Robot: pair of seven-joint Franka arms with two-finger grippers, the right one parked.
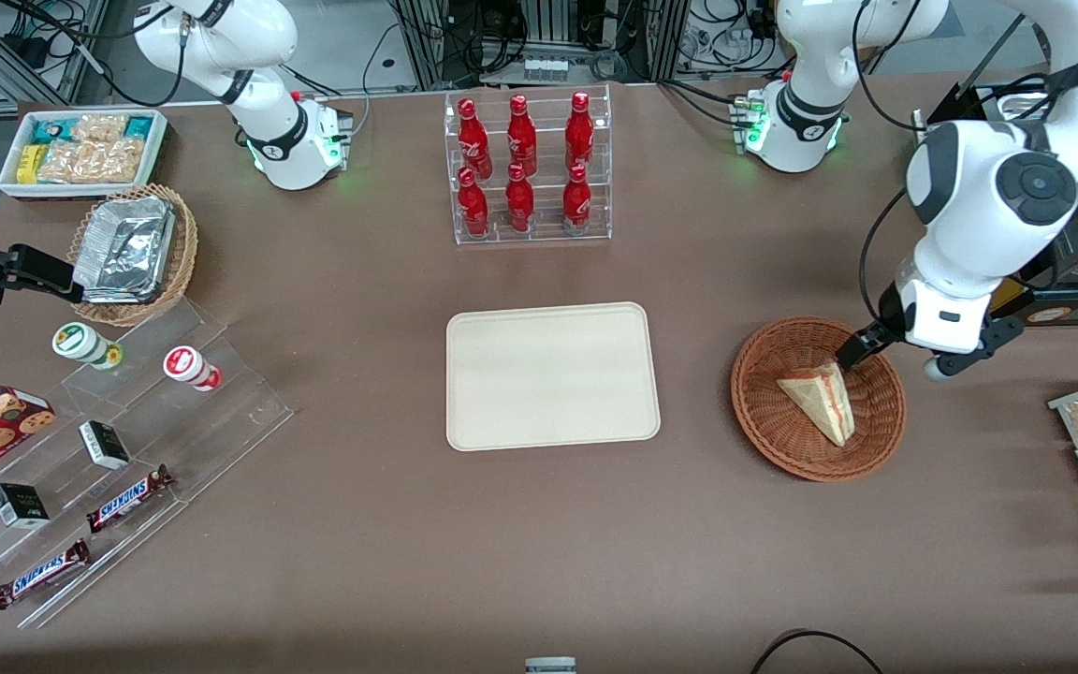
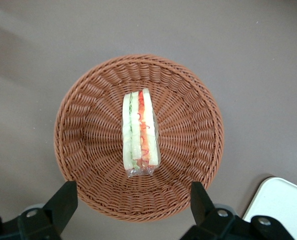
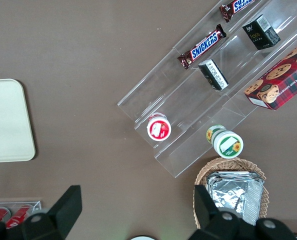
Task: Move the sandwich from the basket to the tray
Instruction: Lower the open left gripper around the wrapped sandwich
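Sandwich (image 1: 820,401) lies in the basket (image 1: 764,417), clear-wrapped, red and green filling edge showing in the wrist view (image 2: 140,134). Beside the basket, toward the parked arm's end, sits the tray (image 1: 553,376), bare. And the gripper (image 1: 852,348) hovers over the basket's rim (image 2: 138,212), jaws spread wide apart, nothing between them, fingers (image 2: 63,200) clear of the sandwich.

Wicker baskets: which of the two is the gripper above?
The gripper, open, hangs above the reddish-brown basket holding the sandwich. The lighter tan basket holds foil containers.
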